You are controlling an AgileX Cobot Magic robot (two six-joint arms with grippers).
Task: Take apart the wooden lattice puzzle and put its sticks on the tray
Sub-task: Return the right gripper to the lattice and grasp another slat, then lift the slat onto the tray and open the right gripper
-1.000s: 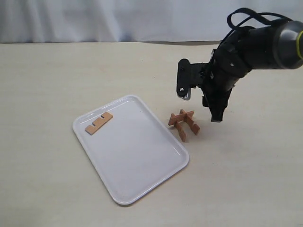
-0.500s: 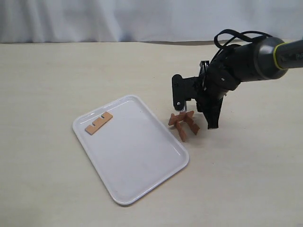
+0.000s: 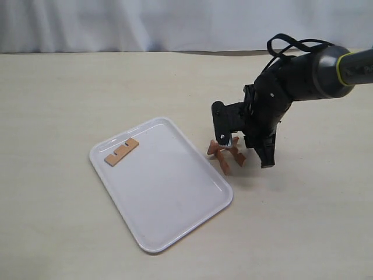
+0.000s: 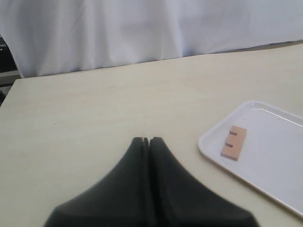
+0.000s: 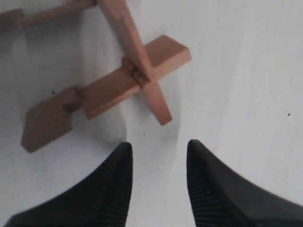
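Note:
The wooden lattice puzzle (image 3: 226, 153) lies on the table just right of the tray (image 3: 175, 216), its remaining sticks still crossed. One loose stick (image 3: 121, 151) rests flat in the tray's far left corner. My right gripper (image 3: 265, 160) is low over the table, close to the puzzle's right side, open and holding nothing. In the right wrist view the puzzle (image 5: 137, 75) lies just beyond the open gripper (image 5: 158, 147), apart from its fingertips (image 5: 124, 149). My left gripper (image 4: 148, 140) is shut and empty, off to the side of the tray (image 4: 265, 163) and its stick (image 4: 234, 142).
A white curtain (image 3: 145, 23) closes off the far edge of the table. The beige tabletop (image 3: 70, 87) stretches around the tray. The right arm's black body and cables (image 3: 297, 70) hang above the table's right part.
The right gripper has come down and toward the puzzle, now sitting low beside its right side. The puzzle, tray and loose stick have not moved.

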